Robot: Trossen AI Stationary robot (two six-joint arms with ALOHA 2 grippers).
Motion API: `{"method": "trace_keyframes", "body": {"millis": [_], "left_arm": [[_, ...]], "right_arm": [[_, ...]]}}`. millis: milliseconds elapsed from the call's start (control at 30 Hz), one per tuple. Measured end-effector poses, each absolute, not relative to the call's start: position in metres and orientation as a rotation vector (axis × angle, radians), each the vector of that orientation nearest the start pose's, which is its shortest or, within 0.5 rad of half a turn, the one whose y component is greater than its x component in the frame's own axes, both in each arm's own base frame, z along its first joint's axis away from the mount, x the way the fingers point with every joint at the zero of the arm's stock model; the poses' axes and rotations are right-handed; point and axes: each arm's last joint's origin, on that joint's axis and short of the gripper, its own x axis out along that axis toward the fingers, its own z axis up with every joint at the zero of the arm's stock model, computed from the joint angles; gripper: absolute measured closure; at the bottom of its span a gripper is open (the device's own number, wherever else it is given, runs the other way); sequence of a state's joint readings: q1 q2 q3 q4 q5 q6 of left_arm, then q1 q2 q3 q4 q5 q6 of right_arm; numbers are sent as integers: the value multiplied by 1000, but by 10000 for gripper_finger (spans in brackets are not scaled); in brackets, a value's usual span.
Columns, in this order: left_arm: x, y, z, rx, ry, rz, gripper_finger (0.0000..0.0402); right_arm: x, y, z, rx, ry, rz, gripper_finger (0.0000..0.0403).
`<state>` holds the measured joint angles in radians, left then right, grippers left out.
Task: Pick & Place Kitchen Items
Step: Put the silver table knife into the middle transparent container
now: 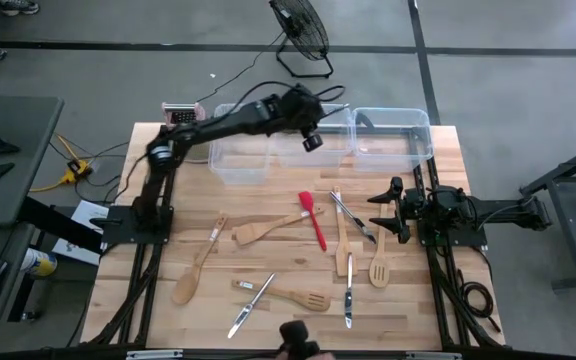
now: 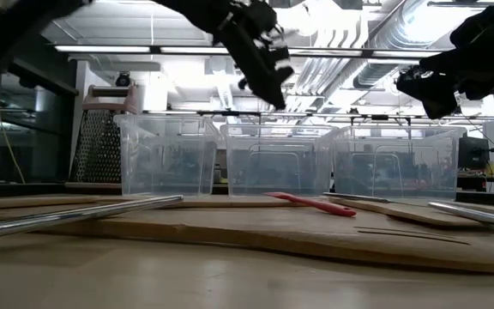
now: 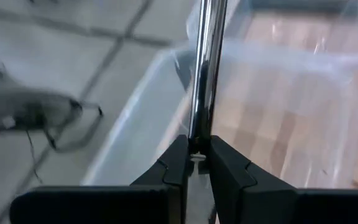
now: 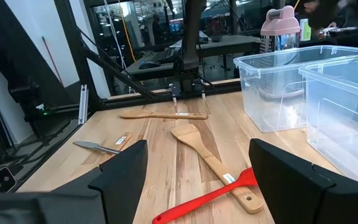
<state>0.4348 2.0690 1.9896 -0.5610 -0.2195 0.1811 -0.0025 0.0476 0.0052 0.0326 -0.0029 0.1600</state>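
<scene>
The left gripper [image 3: 196,163] is clamping fully shut on a slim polished metal utensil [image 3: 205,68]; the fingers [image 3: 174,163] are pinching one end, and the shaft is projecting straight ahead over the clear plastic tubs [image 1: 320,140]; which kind of cutlery it is cannot be told. Judged from its look, the piece is light, rigid and slippery, so a grip across the flat of the handle is advisable, since a round, glossy shaft is likely to pivot or slide between smooth pads.

The left arm is reaching from its base at the table's left edge, extended diagonally toward the far side, with the wrist hanging above the middle tub [image 2: 274,163].

The right gripper [image 4: 197,171] is standing wide apart and holding nothing; its arm is waiting at the right edge of the table.

The remaining items are lying flat on the wooden table [image 1: 148,320]: a red spatula [image 1: 313,218], wooden spatulas [image 1: 268,229], a wooden spoon [image 1: 196,270] and metal cutlery [image 1: 250,306].
</scene>
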Motion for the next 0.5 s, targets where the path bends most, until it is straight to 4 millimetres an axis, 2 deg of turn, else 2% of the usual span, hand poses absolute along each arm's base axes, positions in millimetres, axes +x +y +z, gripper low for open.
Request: {"method": "trace_keyframes", "body": {"millis": [100, 200, 500], "left_arm": [[436, 216, 310, 57, 759, 584, 364], [439, 224, 306, 25, 817, 595, 364], [431, 223, 294, -62, 962, 598, 364]], "right_arm": [[100, 0, 165, 160, 10, -1, 128], [100, 0, 165, 160, 10, -1, 128], [100, 0, 165, 160, 10, -1, 128]]}}
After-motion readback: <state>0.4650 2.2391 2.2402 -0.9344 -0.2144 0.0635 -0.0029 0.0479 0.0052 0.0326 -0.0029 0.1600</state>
